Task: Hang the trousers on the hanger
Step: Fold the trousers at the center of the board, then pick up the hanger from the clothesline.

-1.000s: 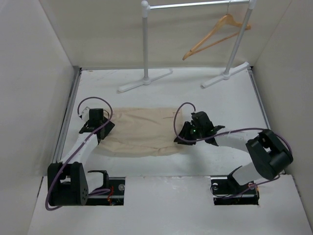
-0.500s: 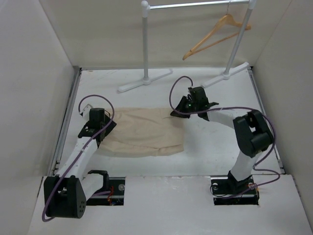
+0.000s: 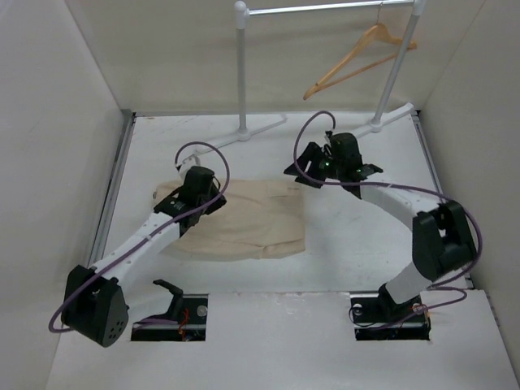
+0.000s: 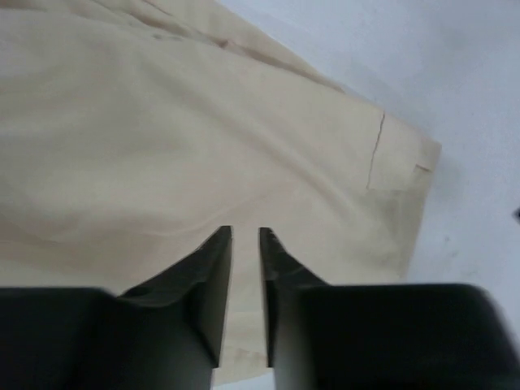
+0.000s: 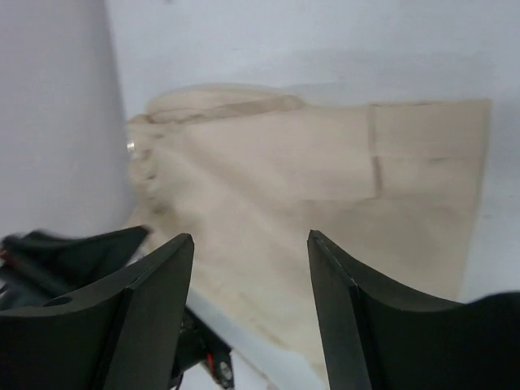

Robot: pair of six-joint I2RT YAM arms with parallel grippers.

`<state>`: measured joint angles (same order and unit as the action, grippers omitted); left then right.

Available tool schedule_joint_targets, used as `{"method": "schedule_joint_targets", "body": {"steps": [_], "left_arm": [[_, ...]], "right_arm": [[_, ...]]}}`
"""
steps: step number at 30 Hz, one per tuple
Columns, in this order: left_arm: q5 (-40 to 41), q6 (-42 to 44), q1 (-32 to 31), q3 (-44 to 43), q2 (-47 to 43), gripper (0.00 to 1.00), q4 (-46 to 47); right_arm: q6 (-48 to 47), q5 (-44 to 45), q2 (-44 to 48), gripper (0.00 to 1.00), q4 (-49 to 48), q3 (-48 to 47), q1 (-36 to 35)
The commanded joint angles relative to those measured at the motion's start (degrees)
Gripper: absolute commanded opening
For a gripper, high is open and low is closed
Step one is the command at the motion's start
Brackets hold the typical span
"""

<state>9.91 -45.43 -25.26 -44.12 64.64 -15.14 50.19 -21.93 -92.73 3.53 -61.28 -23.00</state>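
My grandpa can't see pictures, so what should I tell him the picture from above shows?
Tan trousers lie folded on a white table between two robot arms. The left gripper sits over their left end, and the right gripper hangs open just past their right end. A wooden hanger hangs empty on a white rack at the back.

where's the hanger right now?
Top view, upper right: the hanger hangs on the rack rail by its right post, far from the trousers on the table.
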Motion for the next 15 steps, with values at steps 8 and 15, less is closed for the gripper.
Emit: {"method": "schedule_joint_targets", "body": {"steps": [8, 15], "left_arm": [[2.39, -0.63, -2.55, -0.44, 4.0, 0.03, 2.57], [-0.07, -0.8, -8.35, -0.53, 6.37, 0.29, 6.17]], "right_arm": [[-5.9, 0.48, 13.8, 0.09, 12.72, -17.36, 1.33], [-8.44, 10.23, 4.51, 0.51, 19.13, -39.59, 10.29]]}}
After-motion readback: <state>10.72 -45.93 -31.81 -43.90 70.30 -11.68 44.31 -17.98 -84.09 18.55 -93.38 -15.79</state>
